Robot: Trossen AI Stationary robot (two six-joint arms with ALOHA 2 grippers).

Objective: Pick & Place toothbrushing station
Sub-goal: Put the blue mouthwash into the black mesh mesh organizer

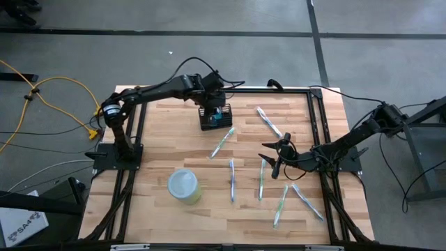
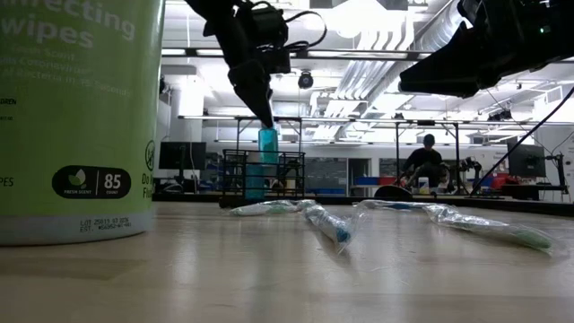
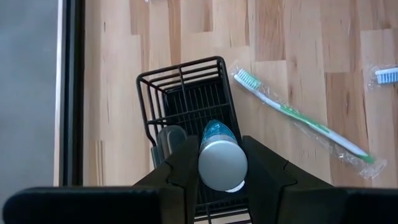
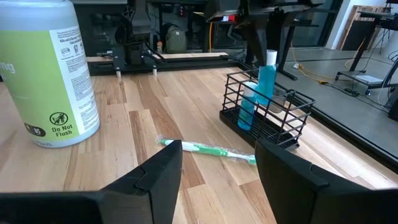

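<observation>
Left end effector (image 3: 222, 171) above toothbrushing station (image 3: 186, 93)

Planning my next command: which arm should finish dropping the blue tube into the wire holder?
Left. Its claw already grips the blue tube directly above the wire holder. The right claw is open, off among the toothbrushes.

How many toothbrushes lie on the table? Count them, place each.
6 toothbrushes: one right of the mesh holder, one before it, two mid-table, two front-right. The right arm may hide others.
</observation>
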